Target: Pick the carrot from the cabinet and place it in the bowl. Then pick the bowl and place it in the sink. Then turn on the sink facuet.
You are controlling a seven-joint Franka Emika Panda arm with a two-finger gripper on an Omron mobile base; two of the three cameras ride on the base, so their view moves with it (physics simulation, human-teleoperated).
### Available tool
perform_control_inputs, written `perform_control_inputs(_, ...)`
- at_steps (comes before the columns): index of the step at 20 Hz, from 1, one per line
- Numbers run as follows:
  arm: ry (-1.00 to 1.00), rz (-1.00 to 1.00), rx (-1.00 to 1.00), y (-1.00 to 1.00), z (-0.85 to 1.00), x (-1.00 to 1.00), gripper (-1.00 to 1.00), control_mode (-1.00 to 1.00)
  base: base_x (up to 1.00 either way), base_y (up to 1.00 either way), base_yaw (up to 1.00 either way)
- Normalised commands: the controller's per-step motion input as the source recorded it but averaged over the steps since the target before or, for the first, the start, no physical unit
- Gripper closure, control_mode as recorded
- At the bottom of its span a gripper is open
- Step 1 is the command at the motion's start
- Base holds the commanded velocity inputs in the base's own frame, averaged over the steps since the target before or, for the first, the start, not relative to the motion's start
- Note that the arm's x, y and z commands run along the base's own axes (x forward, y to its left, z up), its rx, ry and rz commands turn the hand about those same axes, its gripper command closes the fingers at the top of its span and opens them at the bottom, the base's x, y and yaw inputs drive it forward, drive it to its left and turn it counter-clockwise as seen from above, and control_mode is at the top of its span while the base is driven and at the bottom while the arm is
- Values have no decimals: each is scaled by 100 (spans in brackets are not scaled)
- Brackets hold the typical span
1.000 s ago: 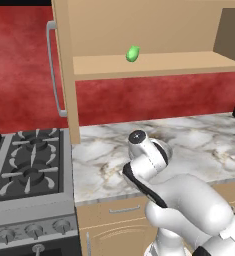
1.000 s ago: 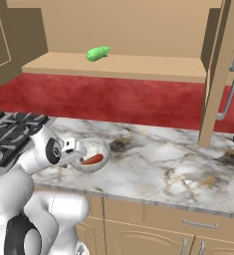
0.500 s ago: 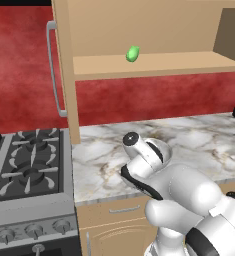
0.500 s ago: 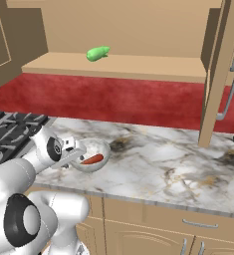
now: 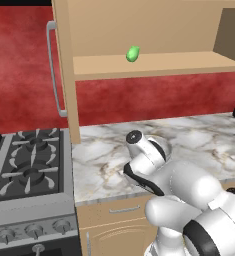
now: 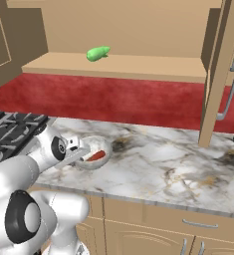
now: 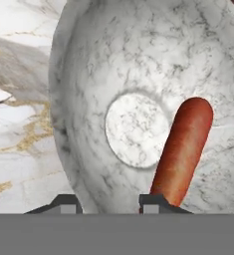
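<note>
The bowl (image 6: 104, 147) sits on the marble counter (image 6: 158, 164), speckled white-grey inside (image 7: 138, 60). The orange-red carrot (image 7: 183, 149) lies inside it, tilted against the wall (image 6: 96, 156). My gripper (image 7: 111, 201) is low over the bowl's near rim, one fingertip (image 7: 68, 203) outside the wall and the other inside beside the carrot's end, closed in on the rim. From the right base view the gripper (image 6: 82, 152) reaches the bowl's left edge. The cabinet (image 5: 154, 65) hangs open above the counter. The sink and the sink facuet are out of view.
A green rounded vegetable (image 5: 132, 53) lies on the cabinet shelf (image 6: 128, 64). The open door with a grey bar handle (image 5: 51, 70) hangs left of the shelf. A gas stove (image 5: 24, 165) borders the counter on the left. Another cabinet door (image 6: 223, 74) hangs at the right.
The jaws have closed from wide open onto the bowl's rim. The hand has sunk a little toward the counter. Bowl and carrot have moved slightly.
</note>
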Motion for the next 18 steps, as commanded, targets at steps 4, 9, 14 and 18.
perform_control_inputs(4,1,0,-1,0,-2,0,100,-100,0,0,0)
perform_control_inputs(9,-2,2,0,3,44,-36,100,-100,0,0,0)
perform_control_inputs(14,0,14,0,4,100,-73,100,-100,0,0,0)
perform_control_inputs(18,0,27,0,0,99,-97,100,-100,0,0,0)
